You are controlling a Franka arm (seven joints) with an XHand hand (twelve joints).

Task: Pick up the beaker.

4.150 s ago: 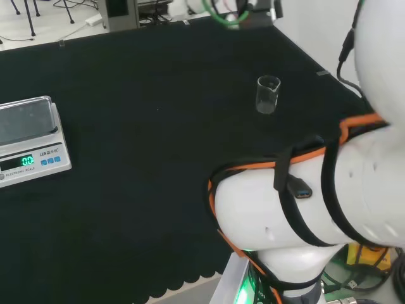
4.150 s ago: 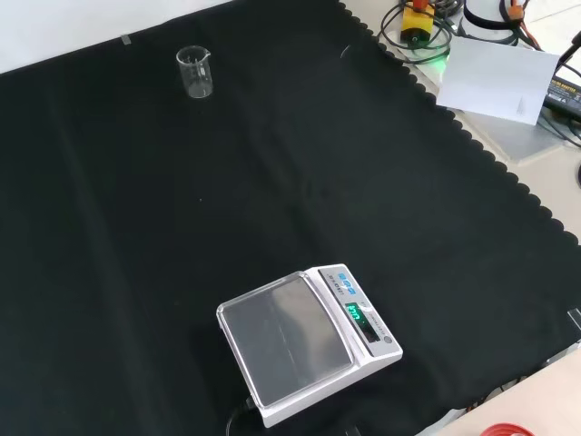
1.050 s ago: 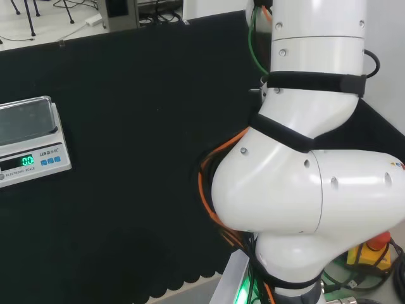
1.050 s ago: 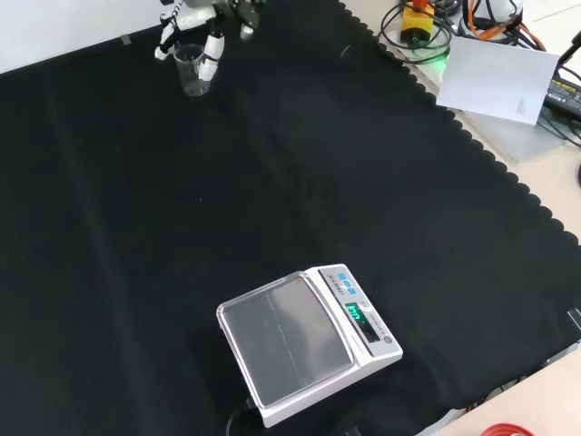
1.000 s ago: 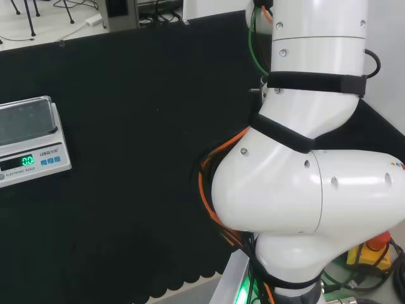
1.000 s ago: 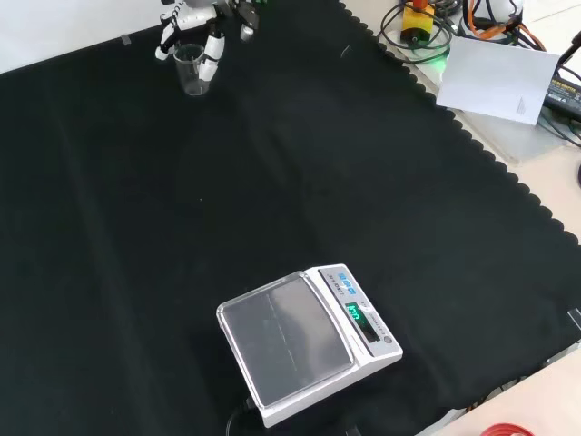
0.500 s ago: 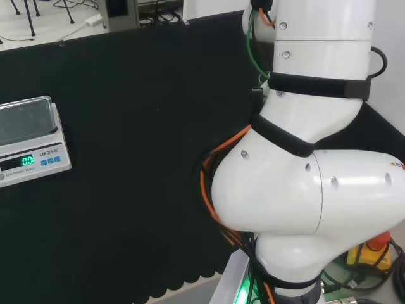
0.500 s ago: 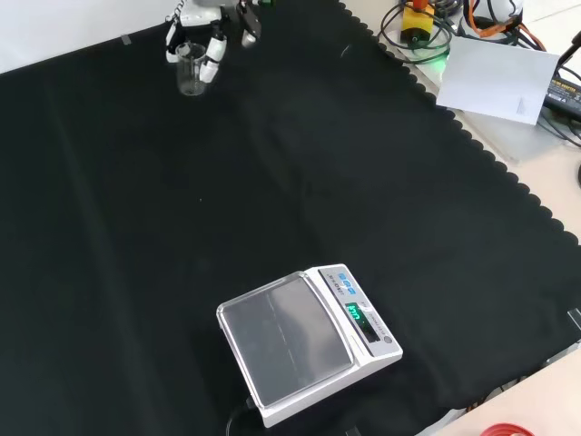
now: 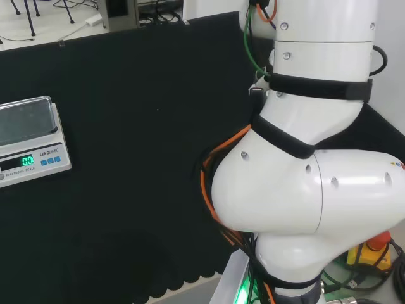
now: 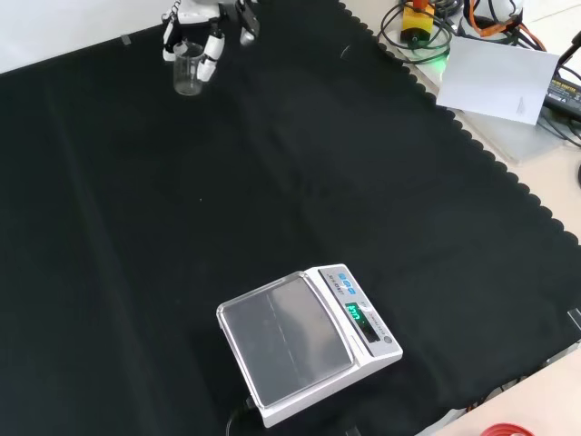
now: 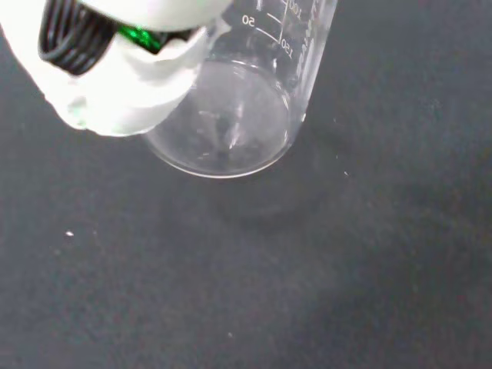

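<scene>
1. The clear glass beaker (image 10: pixel 188 70) is near the far edge of the black cloth (image 10: pixel 300 173) in the front view, toward its far left corner.
2. The hand (image 10: pixel 201 25) comes in over the far edge in the front view, with its fingers (image 10: pixel 211 53) curled down on both sides of the beaker's rim, closed around it.
3. In the wrist view the beaker (image 11: pixel 238 100) is upright and looks empty, with printed graduation marks on its wall; a white part of the hand (image 11: pixel 115 65) lies against its side.
4. I cannot tell whether the beaker's base touches the cloth or is just above it.
5. A white electronic scale (image 10: pixel 304 341) with a lit green display sits near the near edge of the cloth in the front view, well apart from the beaker.
6. In the head view the scale (image 9: pixel 28 142) is at the left edge of the cloth, and the arm's white links (image 9: pixel 304 177) stand at the right.
</scene>
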